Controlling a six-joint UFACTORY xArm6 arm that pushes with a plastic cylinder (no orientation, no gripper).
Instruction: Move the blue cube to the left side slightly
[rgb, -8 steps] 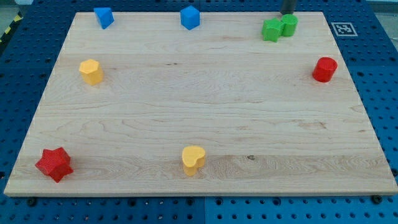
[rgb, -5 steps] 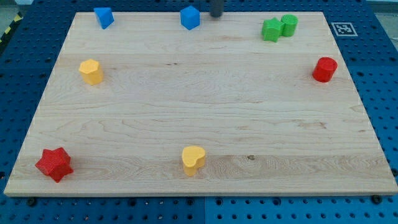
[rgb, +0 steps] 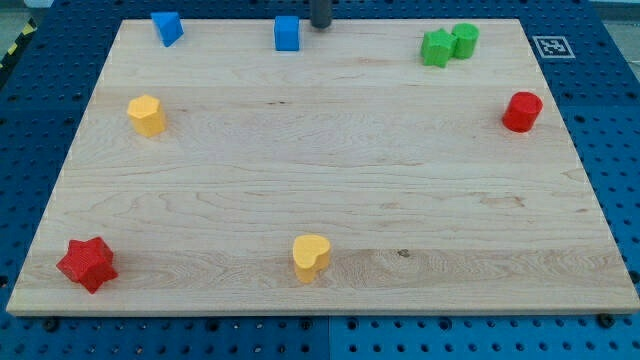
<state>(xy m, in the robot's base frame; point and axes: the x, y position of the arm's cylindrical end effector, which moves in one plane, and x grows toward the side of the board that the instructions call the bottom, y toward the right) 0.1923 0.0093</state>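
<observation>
The blue cube (rgb: 287, 33) sits at the view's top edge of the wooden board (rgb: 330, 180), a little left of centre. My tip (rgb: 320, 25) is just to the right of the cube, close to its right face; a small gap shows between them. Only the rod's lowest part shows at the view's top edge.
A second blue block (rgb: 166, 27) sits at the top left. A green star (rgb: 436, 48) and a green cylinder (rgb: 464, 40) touch at the top right. A red cylinder (rgb: 521, 111), yellow hexagon (rgb: 147, 115), red star (rgb: 87, 264) and yellow heart (rgb: 310, 257) lie around the board.
My tip moved left along the top edge from the green blocks to the blue cube. The cube slid a little to the left and turned square to the view.
</observation>
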